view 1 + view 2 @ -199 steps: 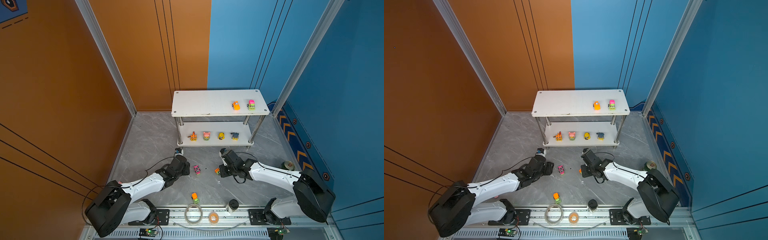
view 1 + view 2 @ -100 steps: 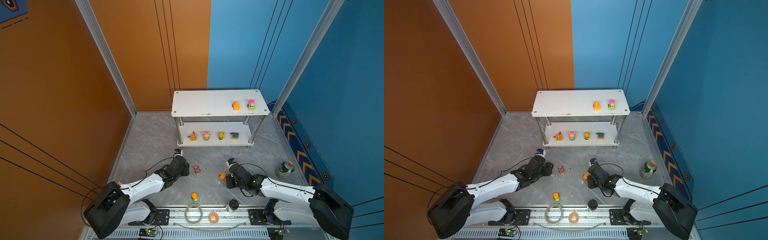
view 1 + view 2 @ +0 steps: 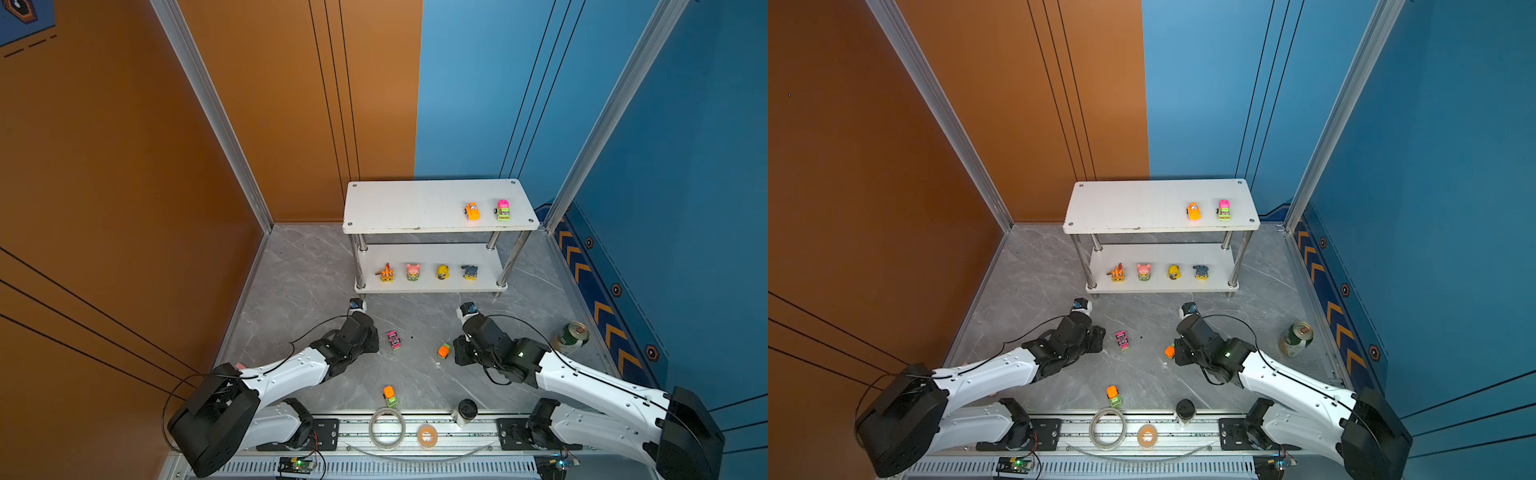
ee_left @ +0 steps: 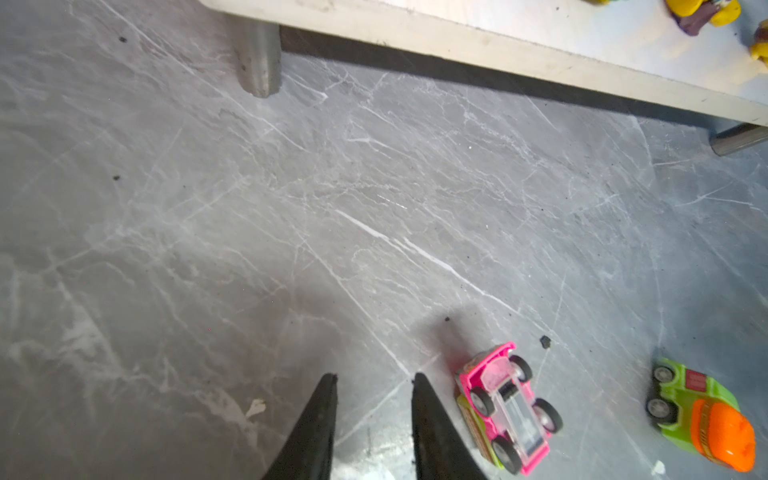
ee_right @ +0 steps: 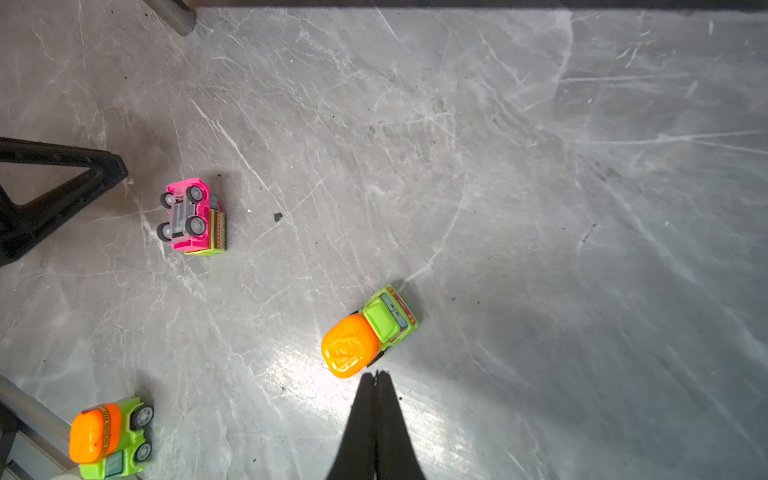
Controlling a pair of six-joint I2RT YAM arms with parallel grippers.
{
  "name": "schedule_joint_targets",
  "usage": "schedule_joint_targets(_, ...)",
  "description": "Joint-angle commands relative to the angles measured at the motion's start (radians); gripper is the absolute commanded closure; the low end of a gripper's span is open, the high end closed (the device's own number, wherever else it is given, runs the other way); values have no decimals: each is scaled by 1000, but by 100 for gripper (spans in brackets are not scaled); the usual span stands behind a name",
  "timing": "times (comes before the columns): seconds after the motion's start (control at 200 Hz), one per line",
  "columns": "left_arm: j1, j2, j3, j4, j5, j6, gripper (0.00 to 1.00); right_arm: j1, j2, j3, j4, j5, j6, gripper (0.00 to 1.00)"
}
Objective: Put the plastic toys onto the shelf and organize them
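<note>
The shelf (image 3: pixel 395 205) stands at the back. Its top board carries an orange car (image 3: pixel 472 211) and a pink-and-green car (image 3: pixel 503 210), and its lower board holds an orange figurine (image 3: pixel 386 273), a pink one (image 3: pixel 413 272), a yellow one (image 3: pixel 442 272) and a blue-grey one (image 3: pixel 470 272). On the floor a pink car (image 4: pixel 505 409) lies wheels-up just beside my left gripper (image 4: pixel 374 376), which is open and empty. My right gripper (image 5: pixel 376 372) is shut, its tips just to the right of the orange drum of a green truck (image 5: pixel 368 332). A second orange-and-green truck (image 3: pixel 390 395) sits nearer the front rail.
A green drinks can (image 3: pixel 571 337) stands on the floor at the right wall. Two tape rolls (image 3: pixel 387 428) (image 3: pixel 427 435) and a small black-capped cylinder (image 3: pixel 466 410) lie along the front rail. A chrome shelf post (image 4: pixel 257 62) stands ahead of the left gripper.
My left gripper's fingers have narrowed beside the pink car. The right arm swung back and the green truck shifted slightly toward the front right with the shut gripper to the right of it.
</note>
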Motion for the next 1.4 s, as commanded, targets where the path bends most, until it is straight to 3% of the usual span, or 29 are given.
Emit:
schedule_joint_targets(0.0,-19,-2,17,-34,-35,10,68,48,50,11,-120,12,-14,100)
schedule_joint_targets(0.155,-15,-6,17,-34,-43,12,68,117,98,0,-114,4,17,100)
schedule_joint_targets(0.345,-41,-15,40,-41,-33,27,70,127,211,36,-33,1,-6,100)
schedule_joint_targets(0.651,-119,-10,72,-53,-50,85,63,20,433,208,103,-3,-90,100)
schedule_joint_targets(0.931,-122,-23,73,-76,-68,95,62,-24,499,383,41,-32,-171,99)
schedule_joint_targets(1.056,-146,-17,99,-69,-30,132,62,-42,411,352,-32,-17,-188,86)
schedule_joint_targets(1.106,-166,-12,113,-61,-25,156,61,-47,369,326,-63,-7,-201,74)
schedule_joint_targets(1.156,-179,-1,122,-37,-2,177,60,-52,331,299,-95,-4,-221,55)
schedule_joint_targets(1.191,-184,12,129,-16,26,187,59,-55,314,287,-122,1,-233,48)
schedule_joint_targets(1.281,-195,51,154,7,64,197,58,-59,292,263,-181,5,-267,43)
schedule_joint_targets(1.397,-208,99,179,14,70,198,57,-67,293,243,-191,-20,-283,43)
